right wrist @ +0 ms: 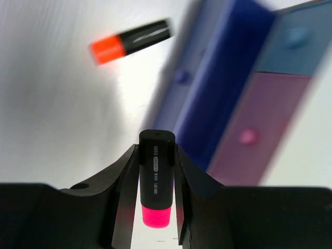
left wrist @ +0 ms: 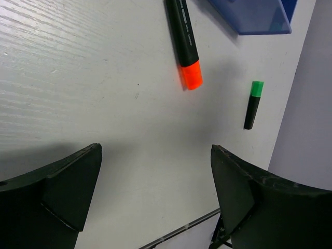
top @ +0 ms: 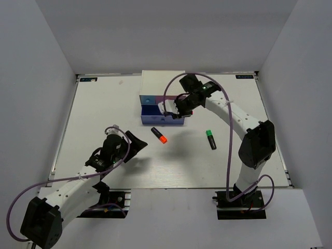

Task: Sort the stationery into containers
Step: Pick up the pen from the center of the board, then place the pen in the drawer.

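- From above, you see the orange-capped marker [top: 159,135] and the green-capped marker [top: 210,139]. Both are short and black and lie flat on the worktop [top: 104,114], well apart, in front of the white cabinet [top: 162,82]. Your right arm [top: 233,116] reaches over the cabinet's pulled-out blue-purple drawer [top: 153,117]. Your left arm [top: 78,189] sits at the near left.
- In the left wrist view, your left fingers [left wrist: 67,192] are spread wide, released, with only bare worktop between them. The orange-capped marker lies ahead of them, cap end nearer. The green-capped marker lies farther off on the right finger's side. A corner of the blue-purple drawer shows at the top.
- In the right wrist view, your right fingers [right wrist: 127,179] are clenched on the pink-capped marker [right wrist: 155,181]. It has a black barrel with white print, and its pink cap is toward the camera. Its blunt end pokes out past the fingertips. Beyond it, blurred, stand the blue-purple drawer, the pink drawer [right wrist: 259,129] and the light blue drawer [right wrist: 295,46]. The orange-capped marker lies on the worktop at the upper left.
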